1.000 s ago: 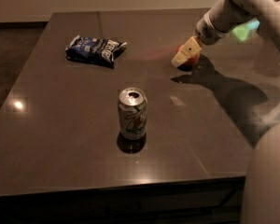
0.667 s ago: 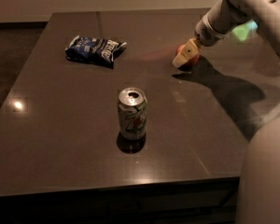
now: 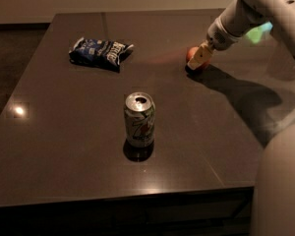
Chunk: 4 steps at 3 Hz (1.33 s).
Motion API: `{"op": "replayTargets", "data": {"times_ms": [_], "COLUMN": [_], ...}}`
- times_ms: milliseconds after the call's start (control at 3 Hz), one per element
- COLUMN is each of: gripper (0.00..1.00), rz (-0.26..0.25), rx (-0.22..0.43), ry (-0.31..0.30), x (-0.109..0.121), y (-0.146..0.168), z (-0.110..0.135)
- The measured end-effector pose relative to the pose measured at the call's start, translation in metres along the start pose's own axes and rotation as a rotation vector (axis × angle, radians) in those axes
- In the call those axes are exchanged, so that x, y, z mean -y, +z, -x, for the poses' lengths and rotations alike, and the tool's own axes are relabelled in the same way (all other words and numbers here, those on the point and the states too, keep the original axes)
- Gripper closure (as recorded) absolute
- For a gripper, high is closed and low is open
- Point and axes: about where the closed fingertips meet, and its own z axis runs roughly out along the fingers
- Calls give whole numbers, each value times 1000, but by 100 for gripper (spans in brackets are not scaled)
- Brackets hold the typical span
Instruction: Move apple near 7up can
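Note:
The apple is small and red-orange and sits on the dark table at the far right. My gripper reaches down from the upper right and is right at the apple, covering its right side. The 7up can stands upright near the middle of the table, well to the front left of the apple and the gripper. Its silver top is open.
A dark blue chip bag lies at the back left of the table. My arm crosses the upper right corner and my pale body fills the lower right. The table's front edge runs along the bottom.
The gripper has stayed at the apple with almost no shift. The can and the chip bag have not moved.

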Motion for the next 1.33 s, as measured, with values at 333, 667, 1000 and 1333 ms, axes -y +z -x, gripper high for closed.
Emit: {"op": "replayTargets", "data": {"times_ms": [333,667,1000,1333], "gripper": [93,100,100,100], "rz": [72,175,299,440], "rx": [22,52,87,124], "ry": [-100,-233,-418,-604], "x": [-26,-65,-120,-189], "y": [-16,-37,-56,-65], "z": [0,-4,-7,-9]}}
